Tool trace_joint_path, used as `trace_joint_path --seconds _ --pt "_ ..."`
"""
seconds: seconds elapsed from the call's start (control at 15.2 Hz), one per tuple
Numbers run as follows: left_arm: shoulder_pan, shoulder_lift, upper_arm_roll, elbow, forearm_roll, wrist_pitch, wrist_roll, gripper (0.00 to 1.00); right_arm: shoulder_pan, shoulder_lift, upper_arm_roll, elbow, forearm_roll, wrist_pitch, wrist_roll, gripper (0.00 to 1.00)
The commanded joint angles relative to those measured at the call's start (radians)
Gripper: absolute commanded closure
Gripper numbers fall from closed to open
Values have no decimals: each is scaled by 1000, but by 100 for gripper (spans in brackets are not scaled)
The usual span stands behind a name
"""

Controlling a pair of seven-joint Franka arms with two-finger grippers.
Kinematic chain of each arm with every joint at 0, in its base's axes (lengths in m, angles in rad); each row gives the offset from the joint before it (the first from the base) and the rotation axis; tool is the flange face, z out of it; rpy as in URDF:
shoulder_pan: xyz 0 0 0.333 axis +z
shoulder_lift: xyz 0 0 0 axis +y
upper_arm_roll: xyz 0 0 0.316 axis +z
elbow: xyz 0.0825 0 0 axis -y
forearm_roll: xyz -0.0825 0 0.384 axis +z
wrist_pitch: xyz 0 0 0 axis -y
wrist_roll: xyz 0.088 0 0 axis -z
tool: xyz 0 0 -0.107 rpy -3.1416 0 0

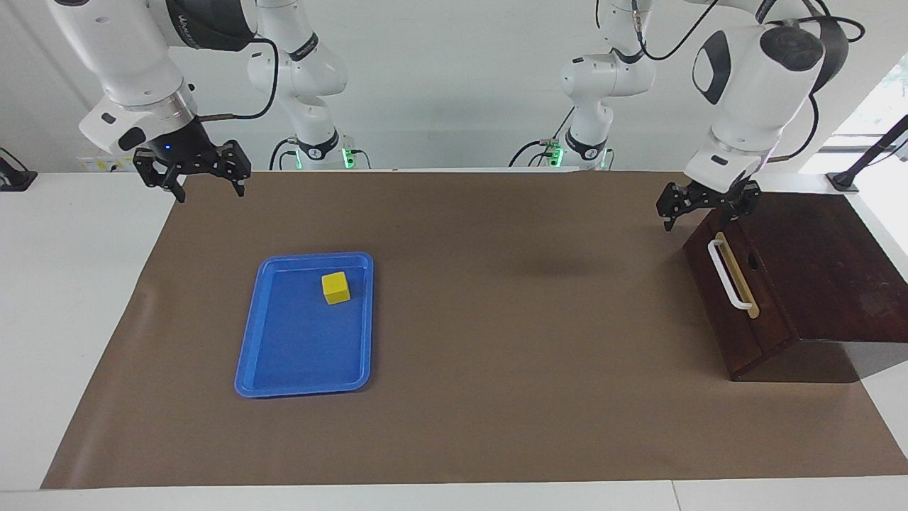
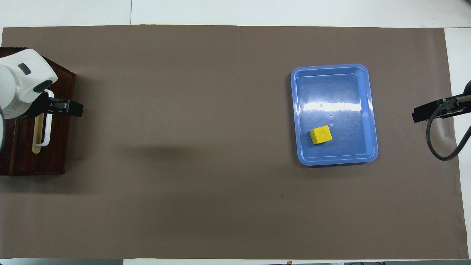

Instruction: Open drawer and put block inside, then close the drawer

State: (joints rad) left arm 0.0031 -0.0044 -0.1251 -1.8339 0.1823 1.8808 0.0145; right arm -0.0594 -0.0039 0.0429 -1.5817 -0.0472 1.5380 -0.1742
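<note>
Brown paper covers most of the white table (image 1: 71, 298), with pale walls rising where the two robot bases stand. At the left arm's end sits the dark brown wooden drawer (image 1: 745, 298) with its white bar handle (image 1: 727, 275) and tan strip, fully shut, its front turned toward the table's middle so an arm can pull it outward. The left gripper (image 1: 706, 206) hangs over the drawer's front upper edge, just above the handle's nearer end, fingers spread and gripping nothing; from above it seems to overlap the handle, though the facing view suggests a gap remains, so contact is doubtful. That pose reads as lining up for a grasp on the bar.

Toward the right arm's end lies a flat blue rectangular plastic tray (image 1: 284, 369), and the small bright yellow cube block (image 1: 335, 287) rests inside it, in the part nearer the robots, within easy reach of the right arm. The right gripper (image 1: 193, 170) waits over the mat's edge by its own base, fingers parted and empty, probably holding off until the drawer is open.
</note>
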Motion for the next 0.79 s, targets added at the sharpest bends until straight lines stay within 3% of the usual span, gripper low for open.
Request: trace_joint_path --seconds 0.0,0.13,0.33,0.46,0.72 --pt "0 39 7 -82 109 147 7 0 -19 -16 5 -24 -5 5 -24 0" --pt "0 92 7 -84 217 194 8 0 -22 -25 3 -56 21 23 13 0" --pt "9 121 10 -100 249 225 7 0 -22 -30 2 -121 56 70 141 0" --pt "50 115 10 -152 310 294 10 0 -25 7 0 -126 92 80 232 0" --pt "83 118 10 -194 310 365 7 0 -34 73 -2 -162 191 120 496 0"
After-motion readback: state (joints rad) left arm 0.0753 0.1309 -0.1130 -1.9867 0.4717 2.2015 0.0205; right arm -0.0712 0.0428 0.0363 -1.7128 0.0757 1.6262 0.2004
